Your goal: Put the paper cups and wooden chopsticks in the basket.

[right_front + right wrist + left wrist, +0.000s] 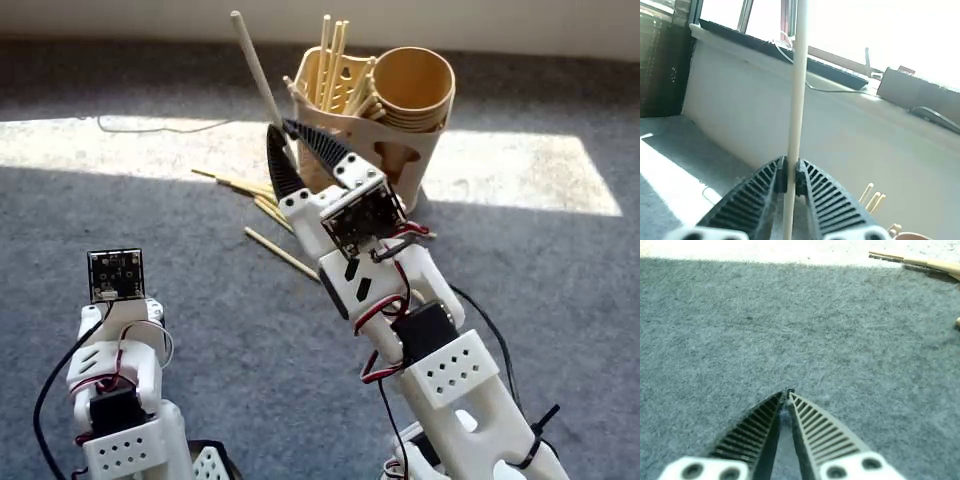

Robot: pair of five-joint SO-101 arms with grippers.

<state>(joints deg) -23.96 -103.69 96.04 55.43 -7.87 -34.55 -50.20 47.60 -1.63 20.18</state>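
Held chopstick (258,75) (797,90): pinched between the right fingers (765,190), which are narrowed onto its lower part. It stands nearly upright, its top leaning far-left, just left of the basket (400,160).
Right gripper (281,127) (791,162): raised above the worktop (200,340), close against the basket's near-left corner.
Basket: upright at the far middle, tan with cut-out walls. Stacked cups (412,85) sit in its right side, mouths up. A bundle of chopsticks (330,55) stands in its left side, the ends sticking well above the rim.
Loose chopsticks (245,188) (920,261): several lie flat left of the basket's foot, fanned out. One more stick (280,252) lies by itself nearer, angled, next to the right arm.
Left gripper (789,392): fingers drawn together, tips touching, nothing between them, pointed down at bare grey carpet. Left arm (120,380) sits near-left, well apart from the basket and the sticks.
Worktop: grey carpet-like cover. A sunlit band (520,170) crosses the far part, and the basket stands on it. A thin cable (150,127) lies far-left.
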